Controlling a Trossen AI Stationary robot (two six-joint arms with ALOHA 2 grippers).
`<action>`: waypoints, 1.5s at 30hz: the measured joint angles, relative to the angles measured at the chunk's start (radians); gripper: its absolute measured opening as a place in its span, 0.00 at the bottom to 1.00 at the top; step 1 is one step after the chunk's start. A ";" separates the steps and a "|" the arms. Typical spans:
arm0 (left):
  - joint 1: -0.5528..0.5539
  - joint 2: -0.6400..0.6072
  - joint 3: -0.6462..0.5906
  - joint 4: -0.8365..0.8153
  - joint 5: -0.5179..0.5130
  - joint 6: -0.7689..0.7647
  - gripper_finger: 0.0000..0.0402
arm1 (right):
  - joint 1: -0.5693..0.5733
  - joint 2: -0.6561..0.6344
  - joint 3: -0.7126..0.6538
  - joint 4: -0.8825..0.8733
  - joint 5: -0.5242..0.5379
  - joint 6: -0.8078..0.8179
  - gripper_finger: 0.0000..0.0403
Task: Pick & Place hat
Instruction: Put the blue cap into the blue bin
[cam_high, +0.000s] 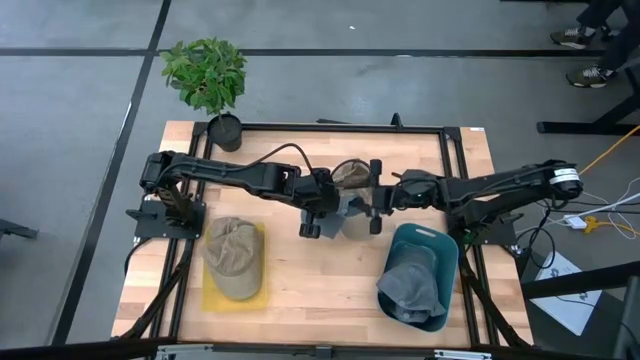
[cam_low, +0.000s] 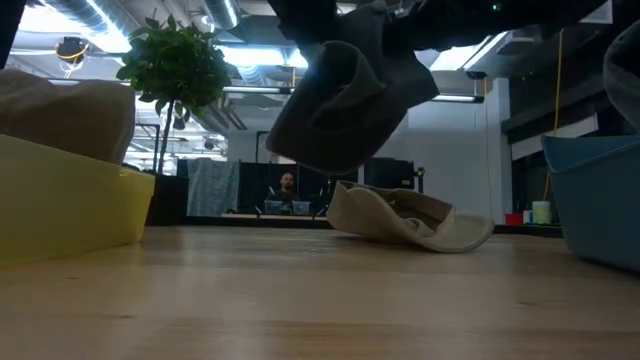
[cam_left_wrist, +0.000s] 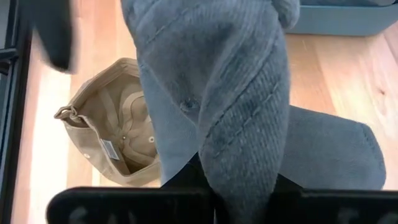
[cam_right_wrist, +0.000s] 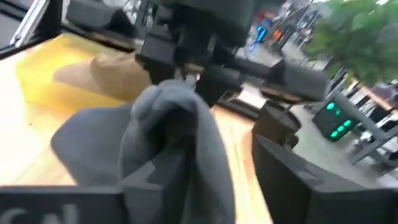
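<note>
Held hat: soft grey corduroy cap (cam_high: 352, 212) hangs mid-surface, pinched by the left gripper (cam_high: 318, 212), its fingers pressed together on the fabric.
Right gripper (cam_high: 378, 204): beside the same cap; jaws partly open; whether they are moving cannot be told.
Risk: both grippers crowd one cap; fabric could snag or slip.
Below: upturned beige cap (cam_low: 410, 218) lies just behind, could get dragged.
Edges: blue plastic bin (cam_high: 443, 243) and yellow tray (cam_high: 258, 232) flank the centre.
Open room: bare wooden surface (cam_high: 320, 280) toward the near edge.
</note>
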 joint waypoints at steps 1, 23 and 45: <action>0.000 0.000 0.000 0.000 -0.004 0.000 0.03 | 0.000 0.001 0.011 -0.029 -0.001 0.004 0.39; 0.002 -0.006 0.002 -0.008 -0.046 -0.052 0.04 | 0.045 -0.091 0.039 -0.245 0.023 0.234 0.01; -0.003 -0.015 0.001 0.045 0.048 -0.073 0.44 | 0.123 -0.139 0.039 -0.301 0.206 0.244 0.01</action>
